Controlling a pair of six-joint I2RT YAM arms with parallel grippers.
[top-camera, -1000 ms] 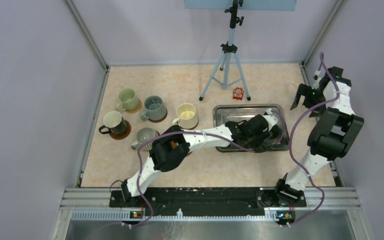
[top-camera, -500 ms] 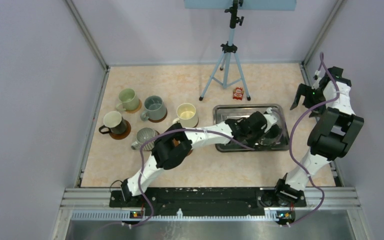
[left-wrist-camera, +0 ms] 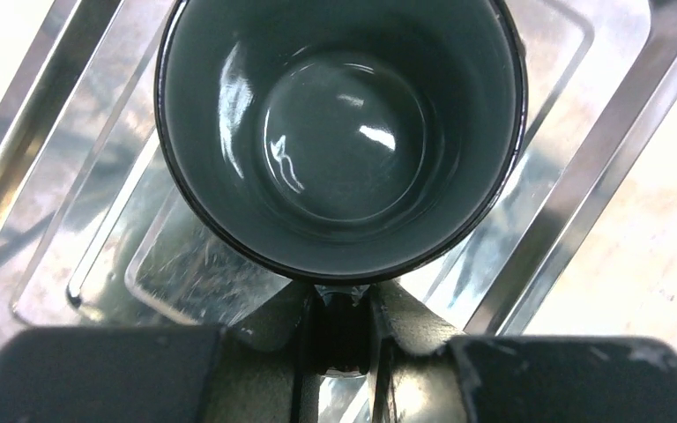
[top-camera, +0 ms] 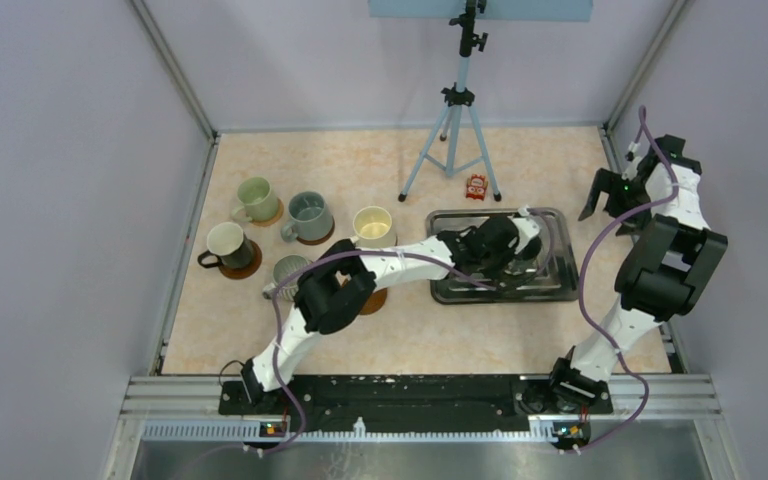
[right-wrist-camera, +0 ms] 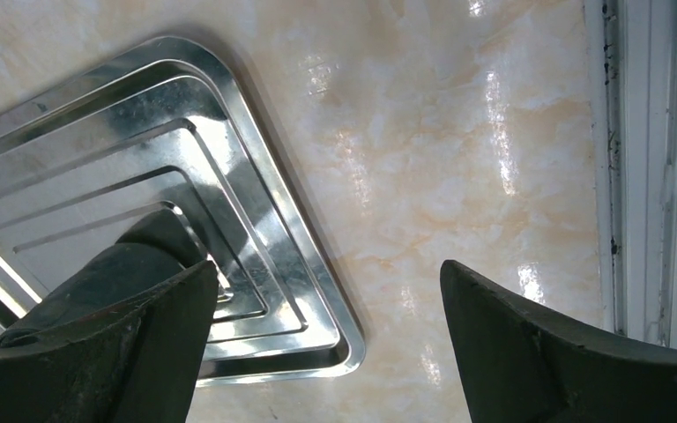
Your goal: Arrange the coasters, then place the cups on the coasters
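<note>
Marbled peach tabletop, lilac walls; left gripper tight on handle of dark mug; right gripper spread wide

A rectangular steel tray lies right of centre on the beige marbled table. Within the tray's outline is a dark teal-grey ceramic mug, with the left pincer clamped on its handle from the left. Left of the tray stands a cream ceramic mug. Farther left, a grey-blue mug and a pale green mug form the back row, each on a round reddish-brown coaster. In front of them stand a dark mug with a whitish inside, also on a coaster, and a ribbed grey mug. Behind the tray lies a small red packet between the legs of a metal tripod. The right pincer hangs right of the tray's back corner.
</note>
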